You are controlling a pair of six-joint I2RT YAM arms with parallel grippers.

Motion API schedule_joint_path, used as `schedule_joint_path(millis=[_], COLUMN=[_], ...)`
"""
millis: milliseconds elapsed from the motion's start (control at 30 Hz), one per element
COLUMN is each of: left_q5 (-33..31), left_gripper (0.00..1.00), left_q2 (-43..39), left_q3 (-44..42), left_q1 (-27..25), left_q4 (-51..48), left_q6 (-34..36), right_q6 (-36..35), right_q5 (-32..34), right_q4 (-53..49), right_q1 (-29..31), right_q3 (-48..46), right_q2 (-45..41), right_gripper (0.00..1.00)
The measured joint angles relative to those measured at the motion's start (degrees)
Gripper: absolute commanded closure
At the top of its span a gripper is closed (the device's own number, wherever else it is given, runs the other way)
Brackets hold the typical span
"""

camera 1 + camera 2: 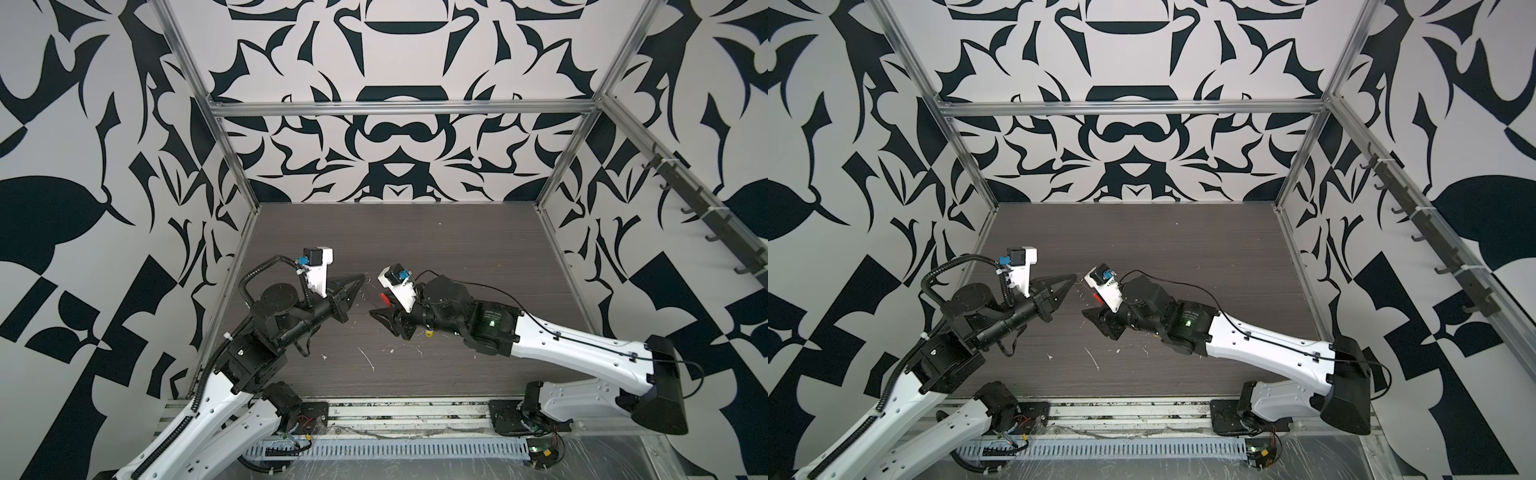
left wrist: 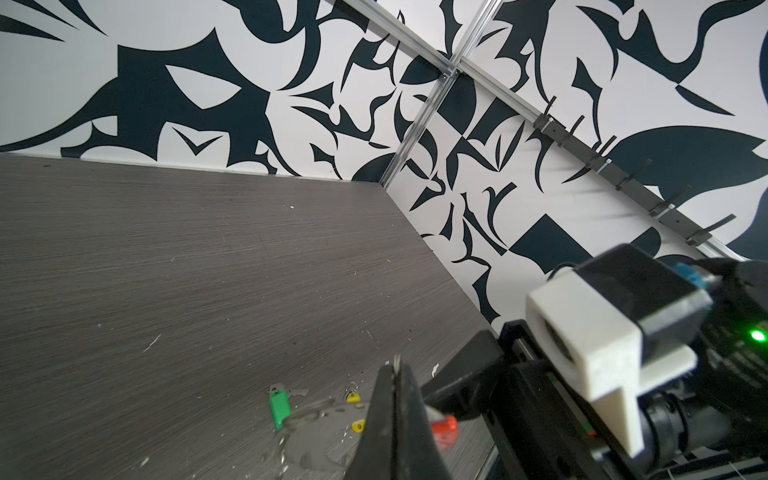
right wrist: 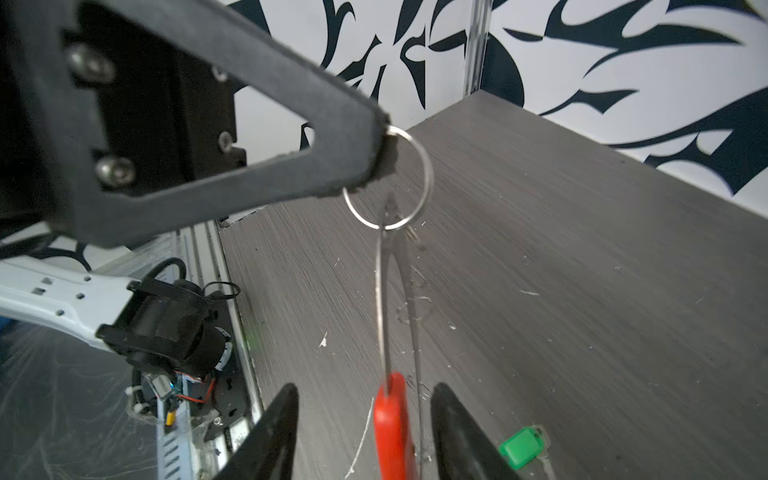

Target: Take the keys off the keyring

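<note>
In the right wrist view my left gripper (image 3: pixel 384 156) is shut, pinching a silver ring (image 3: pixel 424 195) in the air. The keyring (image 3: pixel 381 291), a thin grey wire loop, hangs from that ring. Its red sleeve (image 3: pixel 390 428) sits between the spread fingers of my right gripper (image 3: pixel 365 399), with a gap on each side. The green key (image 3: pixel 521 446) lies on the table beside the right gripper. In the left wrist view the green key (image 2: pixel 277 409) and two small yellow pieces (image 2: pixel 353 397) show past the shut left gripper (image 2: pixel 395 365). In both top views the grippers (image 1: pixel 365 276) (image 1: pixel 376 312) nearly meet at mid-table.
The dark wood-grain table (image 1: pixel 415 249) carries white flecks and scratches (image 1: pixel 365 357) near its front. Aluminium frame posts (image 1: pixel 245 183) and patterned walls close it in on three sides. A slotted cable rail (image 1: pixel 395 449) runs along the front edge.
</note>
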Motion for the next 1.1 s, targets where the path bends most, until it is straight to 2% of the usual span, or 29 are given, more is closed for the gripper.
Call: schedule_joint_path(millis=[133,167,233,300,533,567,600,800,1100], left_q5=[0.0,0.0,0.0,-0.3,-3.7,-4.5,-5.2,-8.3,-8.9], left_gripper=[1.0,0.97,0.74,0.55,0.2,0.04,0.01,0.01,0.01], left_q2=[0.2,0.2,0.2,0.1,-3.5,-4.5,-5.6,-11.3,-12.3], left_q3=[0.0,0.0,0.0,0.0,0.0,0.0,0.0,-0.2,-2.9], left_q1=[0.0,0.0,0.0,0.0,0.0,0.0,0.0,0.0,0.0], left_q4=[0.0,0.0,0.0,0.0,0.0,0.0,0.0,0.3,-0.5], left_q6=[0.0,0.0,-0.2,-0.6,-0.8,-0.7,-0.5,0.5,0.4], right_q6=[0.0,0.1,0.2,0.3,2.9,3.7,4.8,12.3,19.2], right_q5=[0.0,-0.2,-0.3,-1.2,-7.5,-9.3,-11.4,-25.3,-34.6], right_q4=[0.9,1.1,1.3,1.6,2.5,2.9,3.4,5.8,7.7], right_q1=[-0.3,-0.5,-0.8,-1.5,-6.6,-7.8,-9.2,-16.2,-18.9], right_q3=[0.0,0.0,0.0,0.0,0.0,0.0,0.0,2.9,4.5], right_q2=[0.2,0.3,0.4,0.7,2.5,3.2,4.1,17.9,37.5], right_gripper=[0.83,0.88,0.98,1.0,1.0,1.0,1.0,1.0,1.0])
